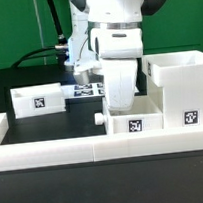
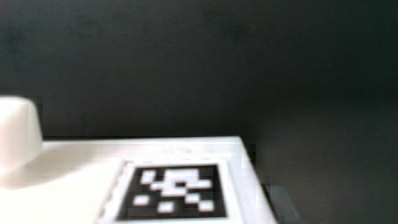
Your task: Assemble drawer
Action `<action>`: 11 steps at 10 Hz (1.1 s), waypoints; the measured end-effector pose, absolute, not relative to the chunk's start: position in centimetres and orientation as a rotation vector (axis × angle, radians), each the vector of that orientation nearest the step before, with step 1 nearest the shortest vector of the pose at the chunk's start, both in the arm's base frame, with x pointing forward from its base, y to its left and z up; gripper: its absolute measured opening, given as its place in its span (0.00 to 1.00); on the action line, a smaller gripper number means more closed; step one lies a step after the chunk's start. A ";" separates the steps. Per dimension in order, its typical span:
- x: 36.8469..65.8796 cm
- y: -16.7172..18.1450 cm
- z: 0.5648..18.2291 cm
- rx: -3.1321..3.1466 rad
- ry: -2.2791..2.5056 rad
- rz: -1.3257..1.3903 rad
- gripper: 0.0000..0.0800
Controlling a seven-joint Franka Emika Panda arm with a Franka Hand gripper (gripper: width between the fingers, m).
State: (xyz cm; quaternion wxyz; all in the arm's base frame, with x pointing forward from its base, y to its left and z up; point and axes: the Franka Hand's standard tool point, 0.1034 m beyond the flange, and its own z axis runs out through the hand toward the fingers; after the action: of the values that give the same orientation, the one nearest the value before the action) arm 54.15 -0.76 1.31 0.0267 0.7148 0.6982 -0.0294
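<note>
Hand low behind small boxy white plastic tray; opening cannot tell. Second tray, large hollow casing on matte black table.

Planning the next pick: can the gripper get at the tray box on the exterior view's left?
Probably yes. That tray box stands alone, nothing on or against it; the gripper hangs by the other tray box, with open table between.
</note>
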 end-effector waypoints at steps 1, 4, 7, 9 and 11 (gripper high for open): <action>54.0 -0.5 1.2 2.207 2.163 -0.092 0.05; 54.1 0.4 1.1 2.200 2.179 -0.085 0.05; 54.2 1.1 1.0 2.187 2.190 -0.065 0.05; 54.1 1.1 0.9 2.186 2.185 -0.049 0.05; 54.1 1.1 0.9 2.186 2.185 -0.049 0.05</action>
State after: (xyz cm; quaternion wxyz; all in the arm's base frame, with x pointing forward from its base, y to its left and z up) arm 54.13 1.06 0.87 0.0254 0.7070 0.7066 -0.0160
